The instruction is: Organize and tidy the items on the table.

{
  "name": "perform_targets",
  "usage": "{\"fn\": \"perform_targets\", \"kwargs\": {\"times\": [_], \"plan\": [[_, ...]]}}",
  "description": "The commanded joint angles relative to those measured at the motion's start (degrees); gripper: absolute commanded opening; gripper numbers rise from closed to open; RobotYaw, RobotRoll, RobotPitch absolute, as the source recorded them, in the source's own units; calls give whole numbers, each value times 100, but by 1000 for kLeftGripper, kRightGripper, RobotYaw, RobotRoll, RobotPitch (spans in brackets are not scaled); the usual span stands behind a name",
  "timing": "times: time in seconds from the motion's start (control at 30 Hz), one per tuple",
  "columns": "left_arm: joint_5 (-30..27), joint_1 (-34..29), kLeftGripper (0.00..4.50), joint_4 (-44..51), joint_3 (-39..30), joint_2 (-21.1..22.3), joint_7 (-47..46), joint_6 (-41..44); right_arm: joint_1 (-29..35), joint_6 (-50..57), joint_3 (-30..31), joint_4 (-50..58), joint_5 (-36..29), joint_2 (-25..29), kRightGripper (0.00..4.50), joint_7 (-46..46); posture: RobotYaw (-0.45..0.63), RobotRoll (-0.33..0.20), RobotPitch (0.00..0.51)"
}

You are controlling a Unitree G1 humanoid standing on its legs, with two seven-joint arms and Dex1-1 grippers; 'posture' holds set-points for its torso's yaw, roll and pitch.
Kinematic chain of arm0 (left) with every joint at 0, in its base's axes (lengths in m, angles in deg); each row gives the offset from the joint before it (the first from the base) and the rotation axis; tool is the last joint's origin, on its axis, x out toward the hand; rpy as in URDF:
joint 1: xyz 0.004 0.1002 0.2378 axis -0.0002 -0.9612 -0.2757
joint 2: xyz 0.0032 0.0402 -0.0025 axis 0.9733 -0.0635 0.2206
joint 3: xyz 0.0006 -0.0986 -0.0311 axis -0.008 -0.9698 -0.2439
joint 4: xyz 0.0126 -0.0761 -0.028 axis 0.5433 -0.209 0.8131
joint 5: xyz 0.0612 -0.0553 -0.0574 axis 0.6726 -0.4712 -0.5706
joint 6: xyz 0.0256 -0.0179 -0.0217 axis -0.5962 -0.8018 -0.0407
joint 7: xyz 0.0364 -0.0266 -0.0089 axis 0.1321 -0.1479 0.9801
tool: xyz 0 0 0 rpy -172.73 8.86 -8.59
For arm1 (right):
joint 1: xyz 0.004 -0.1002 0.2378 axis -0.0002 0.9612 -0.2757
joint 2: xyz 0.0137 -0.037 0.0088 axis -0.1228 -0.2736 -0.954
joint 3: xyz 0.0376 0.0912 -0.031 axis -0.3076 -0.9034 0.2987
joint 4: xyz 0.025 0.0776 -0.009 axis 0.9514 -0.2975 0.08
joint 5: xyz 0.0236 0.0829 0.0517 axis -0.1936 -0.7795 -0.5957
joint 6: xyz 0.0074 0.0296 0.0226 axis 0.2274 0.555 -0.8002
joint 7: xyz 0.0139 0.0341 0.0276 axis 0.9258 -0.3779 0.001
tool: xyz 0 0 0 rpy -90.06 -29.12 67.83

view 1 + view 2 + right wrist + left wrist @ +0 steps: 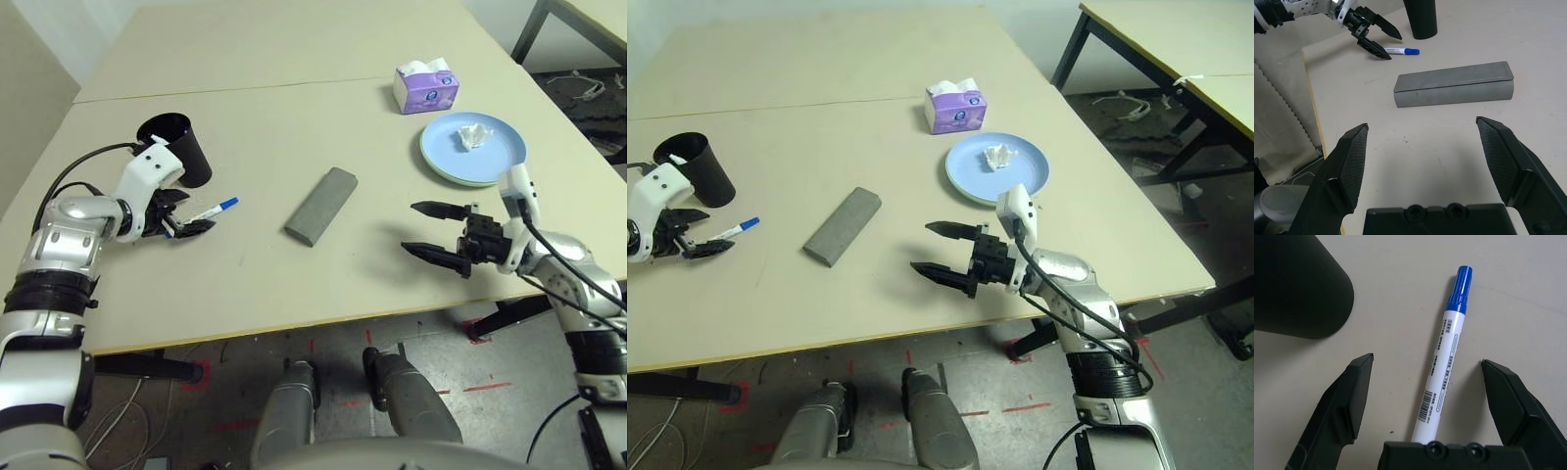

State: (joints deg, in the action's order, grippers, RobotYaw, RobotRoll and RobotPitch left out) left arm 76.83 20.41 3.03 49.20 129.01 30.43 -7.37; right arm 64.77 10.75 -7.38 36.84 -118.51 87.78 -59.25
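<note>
A white marker [1445, 357] with a blue cap lies on the table [294, 117] beside the black cup. My left gripper [191, 213] is low over it and open, one finger on each side of the barrel, not pinching. In the middle of the table lies the grey glasses case [321, 205], closed. My right gripper [409, 227] hovers open to the right of the case, near the front edge, with nothing between its fingers. A crumpled white tissue [472, 134] rests on the light-blue plate [490, 162], and a light-green rim shows under it.
A black tapered cup [181, 147] stands just behind my left gripper. Behind the plate, by the table's seam line, is a purple tissue pack [425, 86]. Another table's dark legs [1068, 44] stand at the far right.
</note>
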Motion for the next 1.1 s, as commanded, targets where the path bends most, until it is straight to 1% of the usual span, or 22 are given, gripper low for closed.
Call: {"fn": "perform_targets", "kwargs": {"times": [0.03, 0.3, 0.33, 0.37, 0.47, 0.7, 0.73, 0.77, 0.8, 0.9, 1.07, 1.1], "plan": [[97, -49, 4482, -249, -10, -109, -99, -202, 73, 73, 66, 132, -23, 6, 4500, 20, -182, 0, 175], [99, 70, 4482, -750, -189, -394, -446, -925, 141, 147, 90, 251, -35, -19, 4500, 54, -180, 0, 176], [97, 91, 4097, -817, -212, -429, -484, -1026, 155, 150, 94, 261, -34, -20, 4500, 53, -180, 0, 176], [82, 109, 3899, -873, -242, -465, -512, -1122, 166, 157, 99, 271, -34, -23, 4500, 56, -180, 0, 176], [18, 139, 2926, -959, -303, -543, -489, -1304, 200, 184, 113, 324, -44, -36, 4500, 72, -181, 0, 178], [-58, 64, 578, -887, -361, -557, -379, -1350, 273, 236, 124, 433, -63, -66, 4500, 114, -181, 0, 177], [-86, 37, 282, -843, -387, -543, -341, -1330, 276, 237, 124, 437, -64, -68, 4500, 116, -181, 0, 178], [-116, 17, 140, -795, -414, -529, -302, -1304, 272, 238, 124, 435, -63, -68, 4500, 116, -182, 0, 179], [-192, -3, 22, -706, -476, -522, -242, -1254, 263, 237, 120, 426, -63, -67, 4500, 112, -181, 0, 179], [-594, -6, 22, -337, -789, -533, -63, -972, 211, 244, 103, 392, -67, -60, 4500, 108, -177, 0, 180], [-1675, -45, 22, 745, -1550, -578, 125, -112, 115, 220, 51, 261, -66, -18, 4500, 63, -169, 0, 179], [-1802, -69, 22, 911, -1651, -576, 106, 23, 106, 209, 51, 239, -59, -12, 4500, 53, -168, 0, 179]]}}
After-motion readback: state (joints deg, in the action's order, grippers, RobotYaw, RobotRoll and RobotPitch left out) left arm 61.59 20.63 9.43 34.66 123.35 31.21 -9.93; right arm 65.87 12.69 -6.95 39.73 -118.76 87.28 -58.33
